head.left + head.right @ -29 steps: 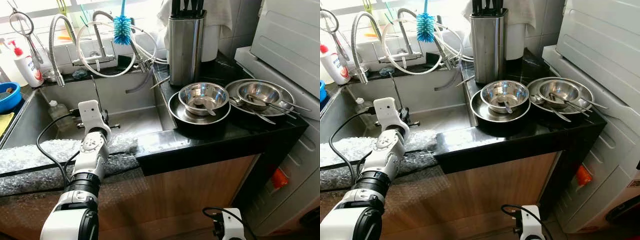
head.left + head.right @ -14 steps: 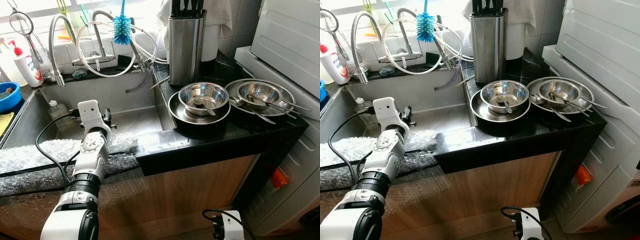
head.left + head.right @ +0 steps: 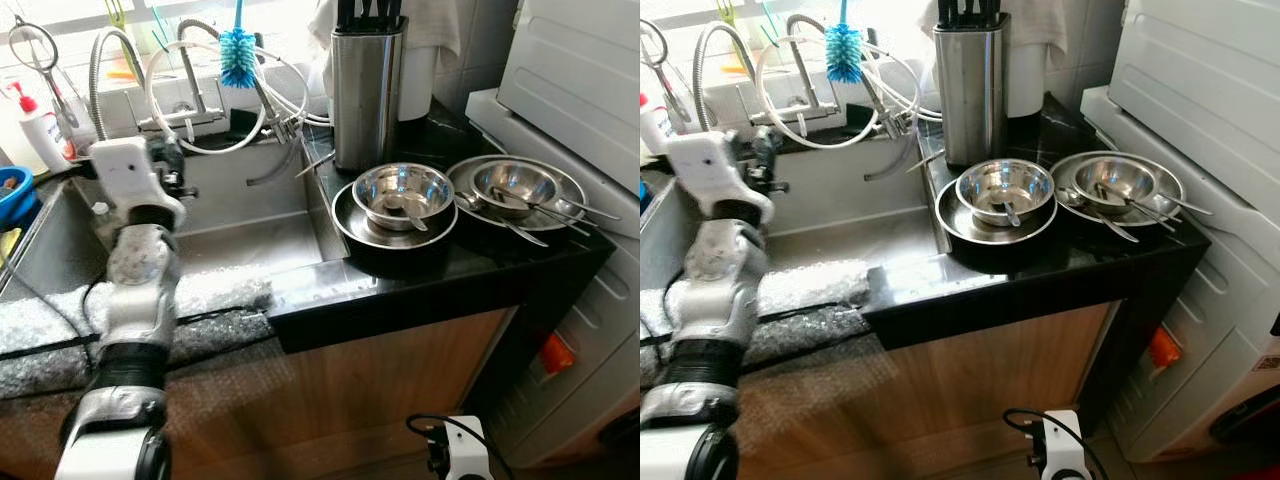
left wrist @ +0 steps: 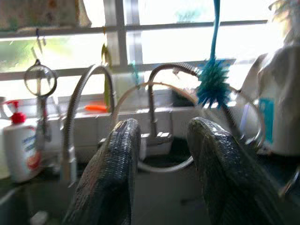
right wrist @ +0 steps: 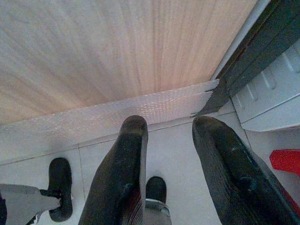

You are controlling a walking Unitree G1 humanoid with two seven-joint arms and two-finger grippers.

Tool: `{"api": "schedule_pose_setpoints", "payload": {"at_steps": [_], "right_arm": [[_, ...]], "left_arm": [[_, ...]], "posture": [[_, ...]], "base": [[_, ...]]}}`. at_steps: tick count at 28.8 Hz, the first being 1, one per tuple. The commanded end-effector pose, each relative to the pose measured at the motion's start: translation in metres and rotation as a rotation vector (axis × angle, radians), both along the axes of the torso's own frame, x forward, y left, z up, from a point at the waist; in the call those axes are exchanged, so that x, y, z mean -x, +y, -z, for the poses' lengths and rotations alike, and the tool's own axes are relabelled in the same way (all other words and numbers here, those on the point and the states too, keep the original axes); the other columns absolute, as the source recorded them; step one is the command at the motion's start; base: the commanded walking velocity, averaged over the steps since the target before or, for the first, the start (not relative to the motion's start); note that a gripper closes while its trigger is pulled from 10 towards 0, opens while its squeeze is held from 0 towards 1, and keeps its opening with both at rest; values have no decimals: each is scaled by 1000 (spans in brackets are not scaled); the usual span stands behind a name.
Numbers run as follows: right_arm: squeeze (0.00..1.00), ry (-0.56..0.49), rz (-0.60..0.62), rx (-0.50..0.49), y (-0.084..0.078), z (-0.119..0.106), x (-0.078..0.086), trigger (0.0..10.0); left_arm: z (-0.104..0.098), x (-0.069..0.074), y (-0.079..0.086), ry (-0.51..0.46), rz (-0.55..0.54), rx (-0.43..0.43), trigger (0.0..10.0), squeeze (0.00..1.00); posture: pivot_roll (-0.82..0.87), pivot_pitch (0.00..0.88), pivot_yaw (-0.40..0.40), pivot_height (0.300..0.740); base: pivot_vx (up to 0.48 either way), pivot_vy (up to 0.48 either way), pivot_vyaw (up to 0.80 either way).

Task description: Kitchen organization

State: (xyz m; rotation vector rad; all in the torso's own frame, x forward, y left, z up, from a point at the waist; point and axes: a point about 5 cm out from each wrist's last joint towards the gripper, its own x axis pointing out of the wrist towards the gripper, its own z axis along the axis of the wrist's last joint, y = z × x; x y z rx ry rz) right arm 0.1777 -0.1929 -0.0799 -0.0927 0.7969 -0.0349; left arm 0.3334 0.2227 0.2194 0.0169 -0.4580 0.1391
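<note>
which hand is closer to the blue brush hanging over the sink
Left. The left hand is raised over the sink, open, facing the blue brush. The right hand hangs low by the cabinet, open, pointing at the floor.

My left arm (image 3: 135,300): silver-white jointed shell, black ribbed collar, black cable looped alongside. Both grippers have textured black fingers (image 4: 110,178). Right arm's (image 3: 455,455) white housing trails a black cable.
</note>
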Motion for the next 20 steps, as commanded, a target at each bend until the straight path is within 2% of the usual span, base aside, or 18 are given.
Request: {"api": "schedule_pose_setpoints", "payload": {"at_steps": [1, 6, 11, 20], "right_arm": [[0, -30, -8, -20, 6, -3, -6, 10000], [0, -51, -20, -22, 9, -4, -9, 10000], [0, -74, -34, -24, 12, -6, -12, 10000], [0, -126, -44, -26, 14, -11, -18, 10000]], "left_arm": [[2, 13, 12, 7, -7, -6, 10000, 0], [25, 40, 25, 80, -26, -37, 10000, 0], [40, 63, 28, 133, -28, -32, 10000, 0], [63, 86, 22, 206, -37, 27, 10000, 0]], "posture": [[4, 0, 123, 740], [5, 0, 122, 740], [3, 0, 119, 740], [-1, 0, 117, 740]], "base": [[0, 0, 0], [0, 0, 0], [0, 0, 0], [0, 0, 0]]}}
